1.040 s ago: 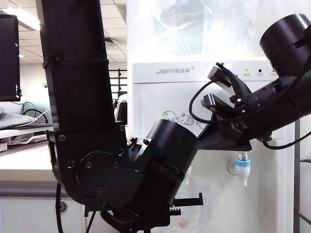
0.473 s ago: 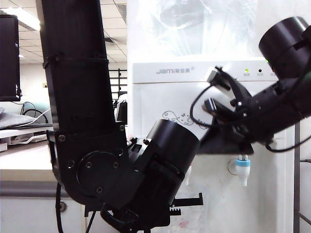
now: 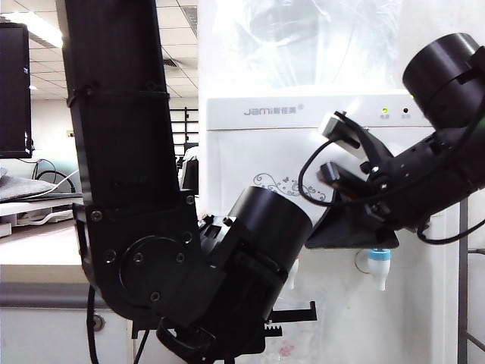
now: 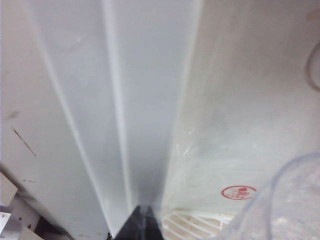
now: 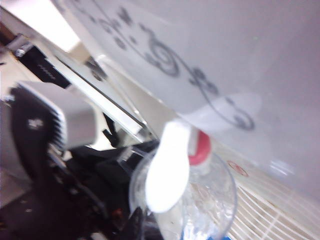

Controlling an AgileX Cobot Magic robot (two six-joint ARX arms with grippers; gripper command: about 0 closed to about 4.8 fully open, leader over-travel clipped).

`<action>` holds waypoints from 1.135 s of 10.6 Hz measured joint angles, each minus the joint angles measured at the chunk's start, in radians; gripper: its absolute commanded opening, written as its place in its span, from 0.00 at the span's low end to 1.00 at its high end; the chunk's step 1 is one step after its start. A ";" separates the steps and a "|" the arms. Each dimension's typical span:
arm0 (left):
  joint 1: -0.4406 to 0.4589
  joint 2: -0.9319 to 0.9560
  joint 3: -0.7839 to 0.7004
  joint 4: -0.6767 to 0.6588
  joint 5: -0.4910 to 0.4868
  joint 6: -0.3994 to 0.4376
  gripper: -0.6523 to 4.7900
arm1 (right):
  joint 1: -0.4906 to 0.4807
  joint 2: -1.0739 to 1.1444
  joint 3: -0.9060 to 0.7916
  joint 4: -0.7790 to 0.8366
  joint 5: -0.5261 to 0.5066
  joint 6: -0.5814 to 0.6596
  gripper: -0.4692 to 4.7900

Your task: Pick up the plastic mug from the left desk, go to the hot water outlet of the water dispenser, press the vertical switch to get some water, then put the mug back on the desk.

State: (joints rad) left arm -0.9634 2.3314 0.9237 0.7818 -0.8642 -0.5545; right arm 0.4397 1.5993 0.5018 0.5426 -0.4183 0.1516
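Here: left end effector (image 4: 145, 220) clamps plastic mug (image 5: 200, 200) under hot water outlet (image 5: 199, 147); right end effector's state unclear.

The plastic mug (image 5: 192, 200) sits directly under the hot water outlet (image 5: 200, 147), filling that gap. The vertical switch (image 5: 167, 172) blocks the right hand's way; the water dispenser (image 3: 258, 159) wall stands just behind.

The left arm (image 3: 121, 152) is showing a broad matte-black link with a thin black tie around it, round screws dotting its joint housing, and a toothed black rail jutting below. A glossy black cylindrical joint (image 3: 273, 224) is bulging beside it. The right arm (image 3: 447, 144) is also wearing black, with a loose black cable (image 3: 307, 171) looping past a grey-cased wrist camera (image 3: 339, 126). The left tool (image 4: 144, 225) is showing only as a dark pointed tip.
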 measured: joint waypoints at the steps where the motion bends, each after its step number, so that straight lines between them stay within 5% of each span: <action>1: 0.000 0.000 0.000 0.000 0.000 0.000 0.13 | 0.000 -0.027 -0.001 -0.017 -0.016 0.000 0.08; 12: 0.000 0.000 0.000 0.000 0.000 0.000 0.13 | 0.001 -0.001 0.013 0.079 0.049 -0.071 0.08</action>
State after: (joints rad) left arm -0.9634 2.3314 0.9237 0.7818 -0.8642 -0.5545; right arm 0.4404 1.5986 0.5148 0.6216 -0.3691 0.0811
